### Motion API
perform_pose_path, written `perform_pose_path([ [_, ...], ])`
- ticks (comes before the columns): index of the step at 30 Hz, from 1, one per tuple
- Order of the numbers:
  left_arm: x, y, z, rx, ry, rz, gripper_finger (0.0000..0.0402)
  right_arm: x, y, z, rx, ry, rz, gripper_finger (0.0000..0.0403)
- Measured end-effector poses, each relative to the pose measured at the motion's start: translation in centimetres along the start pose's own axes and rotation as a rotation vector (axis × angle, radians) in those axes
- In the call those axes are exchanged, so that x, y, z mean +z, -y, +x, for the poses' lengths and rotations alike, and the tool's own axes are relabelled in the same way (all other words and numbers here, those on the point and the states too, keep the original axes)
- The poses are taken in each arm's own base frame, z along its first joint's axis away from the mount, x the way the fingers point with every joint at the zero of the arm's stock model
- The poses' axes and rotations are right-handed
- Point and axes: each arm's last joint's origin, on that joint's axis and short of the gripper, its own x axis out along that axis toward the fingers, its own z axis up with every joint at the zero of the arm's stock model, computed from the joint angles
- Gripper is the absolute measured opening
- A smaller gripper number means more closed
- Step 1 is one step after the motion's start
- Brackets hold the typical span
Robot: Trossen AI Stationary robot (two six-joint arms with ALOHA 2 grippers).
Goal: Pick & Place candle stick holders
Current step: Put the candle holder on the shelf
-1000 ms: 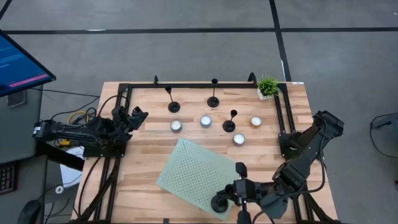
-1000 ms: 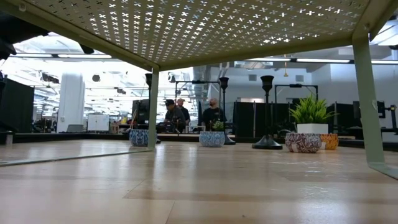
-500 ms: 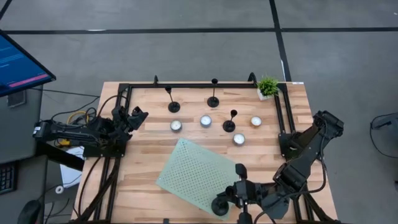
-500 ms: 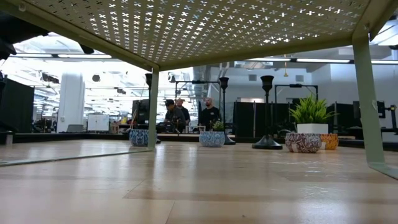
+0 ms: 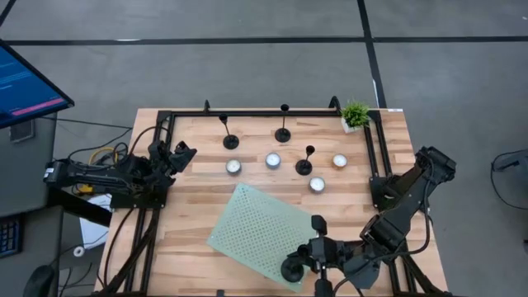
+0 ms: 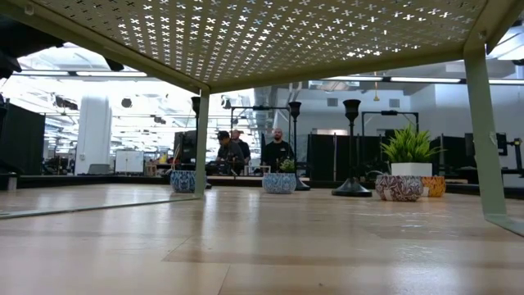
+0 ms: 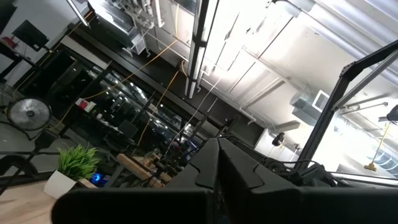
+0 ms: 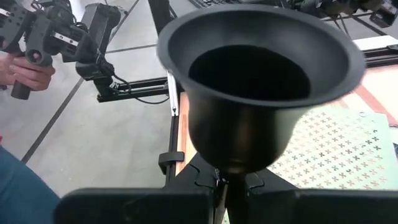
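Observation:
Three black candle stick holders stand on their round bases at the far side of the table (image 5: 230, 142) (image 5: 283, 134) (image 5: 304, 167); they also show in the low view (image 6: 352, 147). My right gripper (image 5: 317, 249) is shut on the fourth holder (image 8: 258, 81), above the near right corner of a green perforated shelf (image 5: 256, 227). Its round base (image 5: 290, 269) shows beside the gripper. My left gripper (image 5: 180, 153) waits at the table's left edge, shut and empty. My right gripper pinches the holder's thin stem (image 8: 222, 177) between its two fingers, just below the cup. The cup's open mouth (image 8: 249, 71) faces the wrist camera. The holder is lifted clear of the table and the shelf.
Several white tealights (image 5: 234, 167) (image 5: 273, 160) (image 5: 317, 184) sit among the standing holders. A small potted plant (image 5: 355, 114) stands at the far right corner. A black frame (image 5: 272, 114) rims the table. The low view looks out under the shelf (image 6: 270, 41). A person's hand (image 8: 25, 68) shows beyond the table.

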Motion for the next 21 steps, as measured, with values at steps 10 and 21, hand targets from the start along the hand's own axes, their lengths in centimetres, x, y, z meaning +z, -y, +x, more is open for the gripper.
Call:
perform_pose_path([
  [10, 0.00, 0.00, 0.00, 0.000, 0.000, 0.000, 0.0009, -0.06, 0.01, 0.00, 0.004, -0.008, -0.004, 0.0007],
  [21, 0.00, 0.00, 0.00, 0.000, 0.000, 0.000, 0.0008, 0.11, 0.32, 0.26, -0.003, -0.008, 0.001, 0.0038],
])
